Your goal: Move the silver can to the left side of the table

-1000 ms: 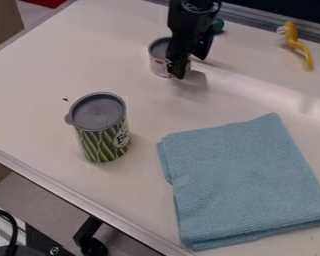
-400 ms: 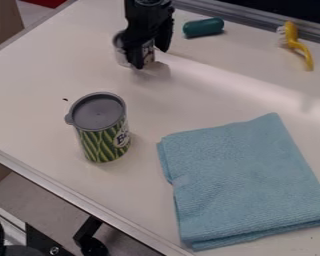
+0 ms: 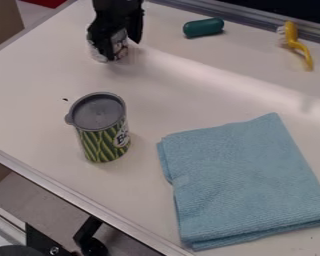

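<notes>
The gripper hangs at the upper left of the camera view, shut on the silver can. One dark finger crosses the front of the can and the other stands at its right side. The can is upright, its top mostly hidden by the gripper; a strip of its printed side shows between the fingers. Around them lies the white table, with its left edge beyond the can.
A green-labelled can with a grey lid stands at centre left. A folded blue cloth covers the lower right. At the back lie a teal cylinder and a yellow brush, near the table's metal rail.
The gripper and the silver can have moved together to the left and slightly toward the back. The teal cylinder, mostly hidden before, has come into full view.
</notes>
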`<action>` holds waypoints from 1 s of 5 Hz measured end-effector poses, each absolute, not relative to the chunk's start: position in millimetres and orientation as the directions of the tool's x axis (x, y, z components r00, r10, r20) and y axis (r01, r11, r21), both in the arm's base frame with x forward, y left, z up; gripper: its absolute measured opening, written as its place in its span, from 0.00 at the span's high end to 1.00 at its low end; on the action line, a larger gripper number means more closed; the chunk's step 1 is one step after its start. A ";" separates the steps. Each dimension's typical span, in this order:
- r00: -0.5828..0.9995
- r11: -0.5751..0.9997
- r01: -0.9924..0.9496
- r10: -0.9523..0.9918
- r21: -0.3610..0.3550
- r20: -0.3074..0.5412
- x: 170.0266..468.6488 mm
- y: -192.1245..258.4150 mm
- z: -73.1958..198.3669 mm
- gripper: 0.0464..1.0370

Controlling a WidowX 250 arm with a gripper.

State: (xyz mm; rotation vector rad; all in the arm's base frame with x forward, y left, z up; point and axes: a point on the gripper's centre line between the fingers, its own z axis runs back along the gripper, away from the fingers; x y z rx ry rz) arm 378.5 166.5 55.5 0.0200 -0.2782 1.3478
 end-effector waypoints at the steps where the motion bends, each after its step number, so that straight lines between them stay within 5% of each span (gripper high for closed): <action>1: 0.190 0.222 -0.964 0.960 -0.148 0.207 379.2 169.3 59.0 0.04; 5: 0.726 0.736 -0.674 0.676 -0.069 0.125 363.8 24.3 66.3 0.04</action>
